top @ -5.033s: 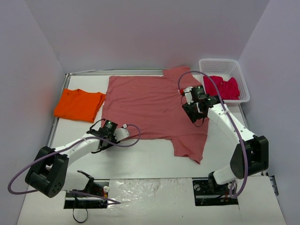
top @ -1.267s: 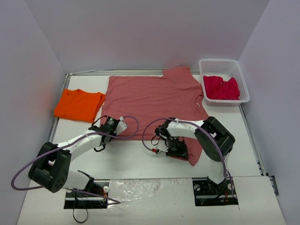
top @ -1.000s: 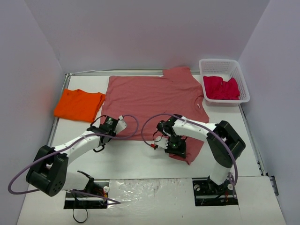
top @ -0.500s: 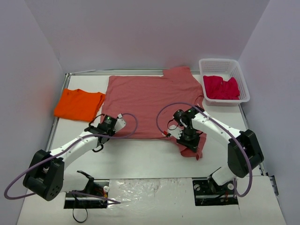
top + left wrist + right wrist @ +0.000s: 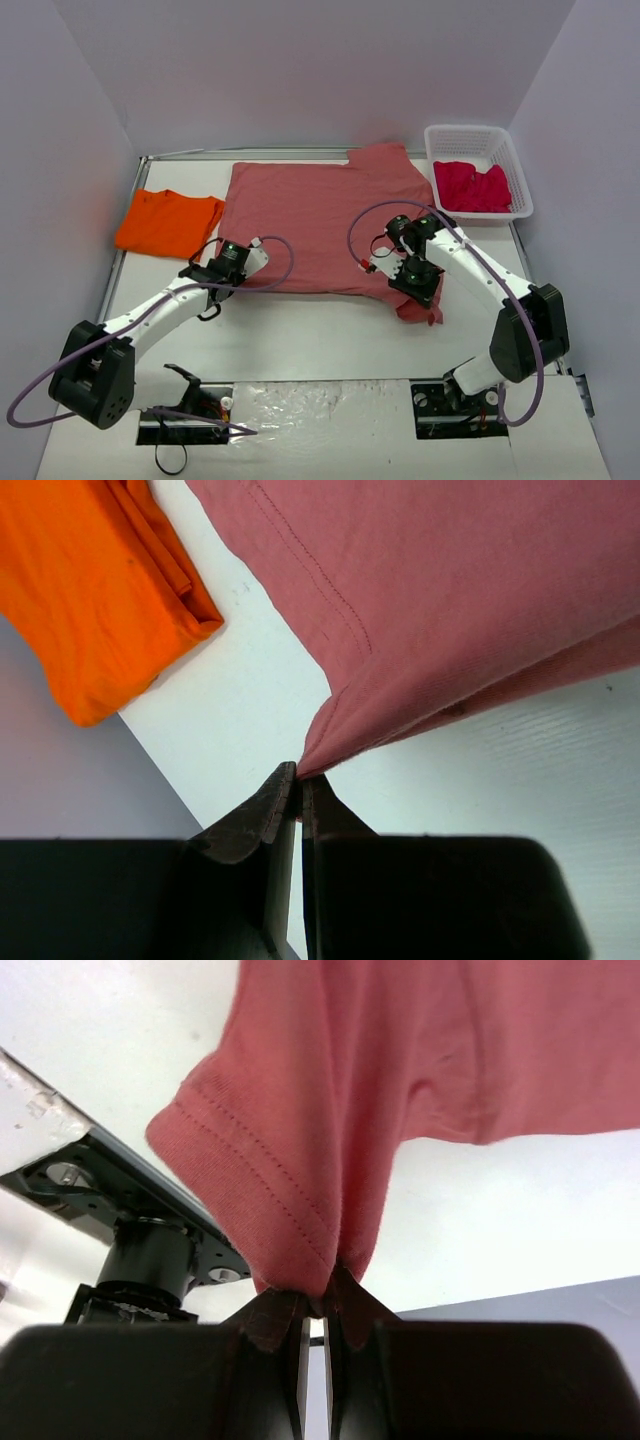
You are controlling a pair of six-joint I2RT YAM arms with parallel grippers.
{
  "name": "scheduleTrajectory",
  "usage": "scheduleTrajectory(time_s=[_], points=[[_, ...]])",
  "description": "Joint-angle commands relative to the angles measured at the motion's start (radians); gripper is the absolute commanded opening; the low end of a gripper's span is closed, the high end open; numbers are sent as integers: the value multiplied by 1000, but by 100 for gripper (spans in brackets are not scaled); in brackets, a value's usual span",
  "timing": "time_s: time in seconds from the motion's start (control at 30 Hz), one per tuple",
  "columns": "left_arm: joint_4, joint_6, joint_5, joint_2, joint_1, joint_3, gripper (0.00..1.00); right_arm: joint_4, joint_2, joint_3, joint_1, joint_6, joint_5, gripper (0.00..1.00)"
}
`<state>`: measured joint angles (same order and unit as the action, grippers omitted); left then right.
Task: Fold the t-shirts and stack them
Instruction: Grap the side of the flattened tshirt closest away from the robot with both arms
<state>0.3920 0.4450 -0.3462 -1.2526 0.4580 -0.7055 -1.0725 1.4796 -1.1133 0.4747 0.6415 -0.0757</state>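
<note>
Where both jaws clamp, red t-shirt (image 5: pixel 320 220) bunches.

Bright, diffuse light leaves only faint shadows; all three views are fairly sharp.
</note>
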Motion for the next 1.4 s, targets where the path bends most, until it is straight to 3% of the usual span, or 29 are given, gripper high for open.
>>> scheduleTrajectory(time_s=[0.0,0.7,0.97,1.37], points=[[34,12,-28,24,-7,-55,2,-98,24,-62,-30,30,59,0],[28,4,-17,-28,-12,-115,2,-84,338,-474,-97,37,163,0],[-36,3,-76,-41,-31,-118,2,-57,441,-572,-102,14,194,0],[-61,-32,-76,-178,-107,-238,2,-35,547,-723,-117,-14,231,0]])
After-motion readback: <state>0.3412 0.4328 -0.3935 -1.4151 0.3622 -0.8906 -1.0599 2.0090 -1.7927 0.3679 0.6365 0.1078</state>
